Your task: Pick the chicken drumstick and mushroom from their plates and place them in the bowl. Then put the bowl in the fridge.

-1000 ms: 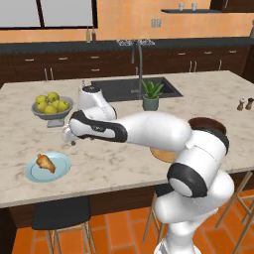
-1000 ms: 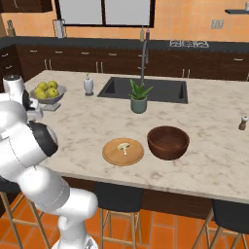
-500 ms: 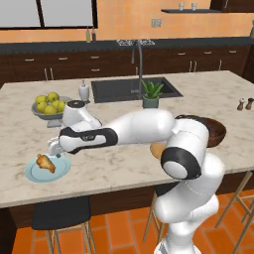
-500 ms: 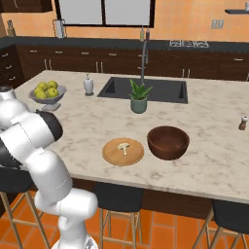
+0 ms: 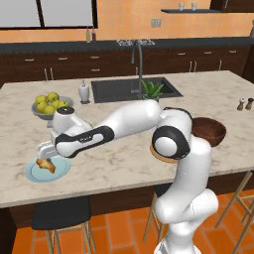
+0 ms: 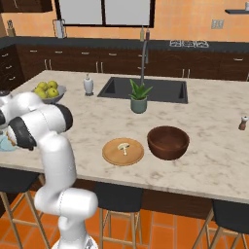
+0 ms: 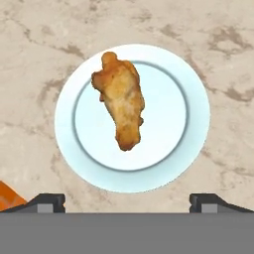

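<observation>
The golden-brown chicken drumstick [image 7: 121, 101] lies on the light blue plate [image 7: 198, 114] near the island's front left edge. My gripper [image 7: 127, 201] hangs straight above it, open, its fingertips [image 7: 47, 201] wide apart and holding nothing. In the left base view the gripper [image 5: 45, 155] hovers just over the drumstick [image 5: 46, 165] and blue plate [image 5: 34, 174]. The pale mushroom [image 6: 123, 146] sits on the tan plate [image 6: 109, 155]. Beside that plate stands the dark brown bowl [image 6: 168, 142], which also shows as the bowl [image 5: 209, 130] past my arm. The fridge is out of view.
A grey footed bowl of yellow-green fruit [image 5: 49, 105] stands behind the blue plate, with a white dispenser [image 5: 84, 92] to its right. The sink [image 5: 131, 89] and a potted plant [image 5: 151, 90] are mid-island. Small shakers [image 5: 245, 104] stand far right. Stools line the front edge.
My arm has swung left and down, bringing the gripper over the blue plate. The gripper has stayed open. The drumstick, mushroom and bowl have not moved.
</observation>
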